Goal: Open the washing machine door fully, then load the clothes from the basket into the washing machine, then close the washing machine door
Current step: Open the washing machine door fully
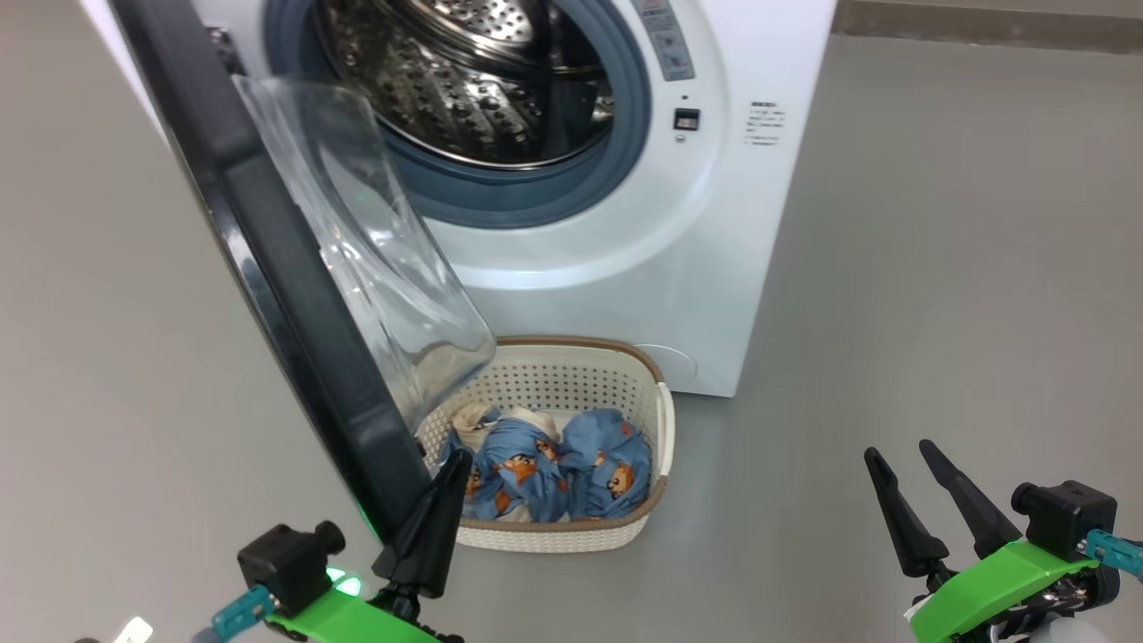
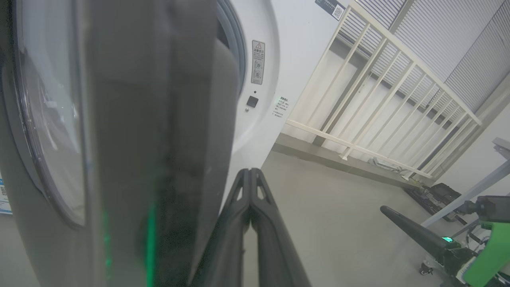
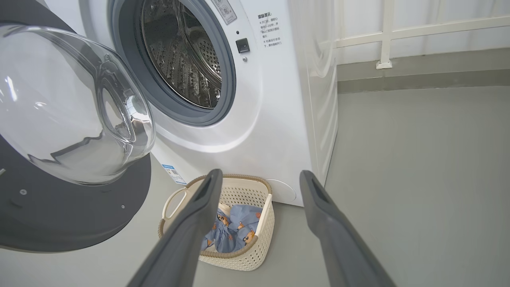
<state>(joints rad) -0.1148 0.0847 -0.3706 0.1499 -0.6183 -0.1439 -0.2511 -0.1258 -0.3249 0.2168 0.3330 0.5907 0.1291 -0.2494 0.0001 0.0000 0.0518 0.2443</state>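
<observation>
Clothes (image 1: 571,473) lie in basket (image 1: 558,384) by open door (image 1: 286,286); left jaws together, right jaws apart

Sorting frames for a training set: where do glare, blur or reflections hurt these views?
Head view: sharp and evenly lit, with pale reflections streaking the door glass. Left wrist view: the door is so close it blurs, a green glow on its edge. Right wrist view: bright glints on the glass, right fingers soft, the washer and basket crisp.
</observation>
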